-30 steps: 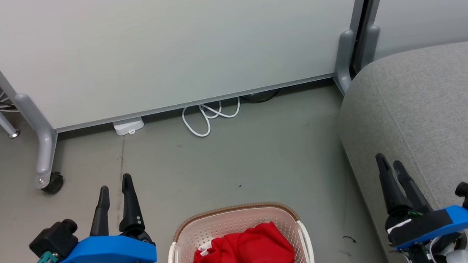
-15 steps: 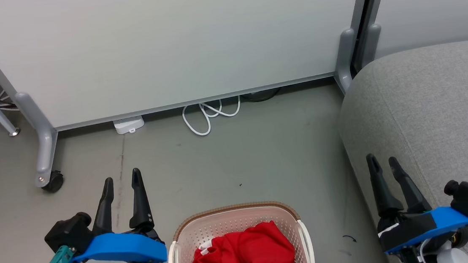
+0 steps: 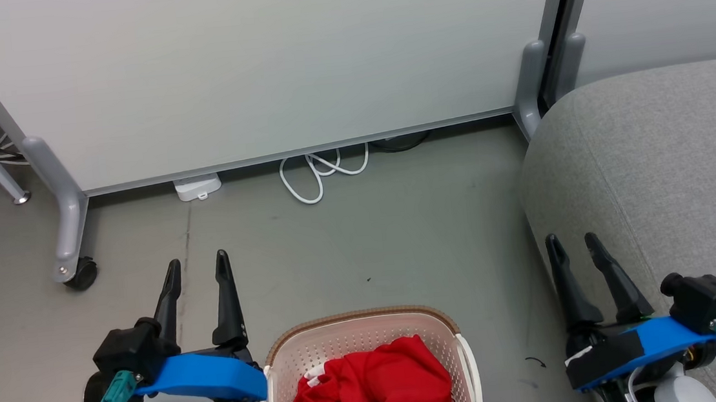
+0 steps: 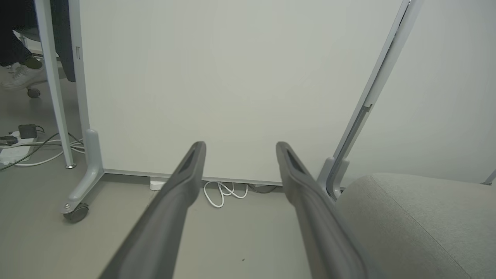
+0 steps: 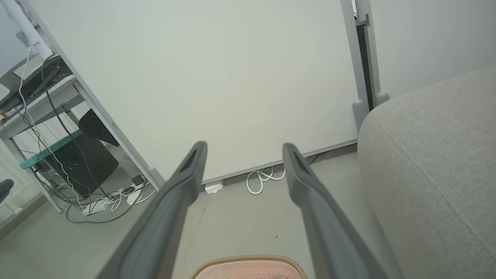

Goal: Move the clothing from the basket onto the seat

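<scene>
Dark and long, the two fingers of my left gripper stand spread apart at the lower left of the head view. Nothing is between them, and their tips point up the frame over the grey floor. My right gripper, at the lower right, is spread just as wide and is just as empty. Its fingers lie along the line where floor meets upholstery.

Between my two arms, at the bottom centre, sits the basket, its brown rim just beside the blue mount of my left wrist. The clothing is heaped inside it, bright red with bits of white trim, cut off by the bottom edge.

The seat, light grey and rounded, takes up the right side of the frame, apart from the basket. Across the top runs a white partition panel. One black caster shows at the middle left, and a white cable lies looped on the floor at the panel's foot.
</scene>
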